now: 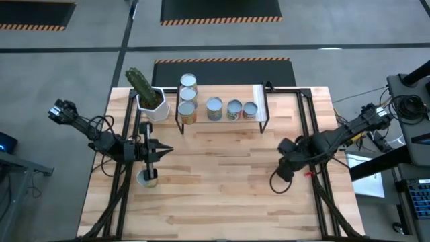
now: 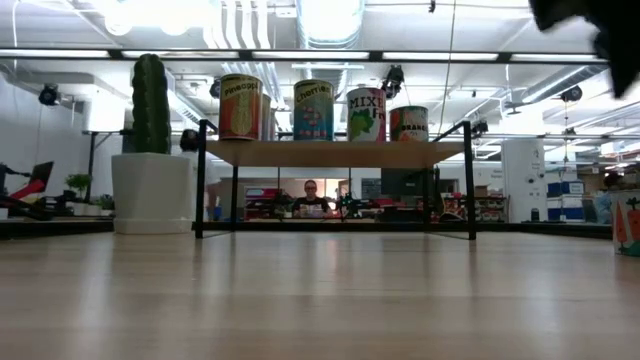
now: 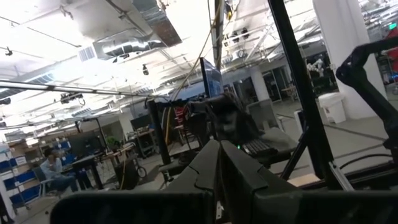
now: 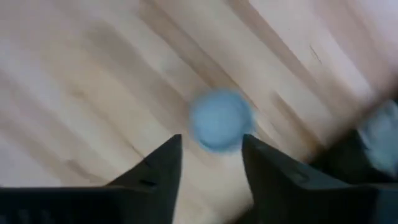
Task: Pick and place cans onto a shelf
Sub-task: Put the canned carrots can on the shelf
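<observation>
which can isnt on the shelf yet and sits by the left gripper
The can on the bare table just below the shut left gripper. Six others stand on the shelf.

blurred round can top [image 4: 221,120] — label unreadable

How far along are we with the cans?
Done: six cans show on the shelf. In hand: the right gripper, open, is over a can top, not yet gripped. Left: that one, plus another can beside the shut left gripper.
</observation>
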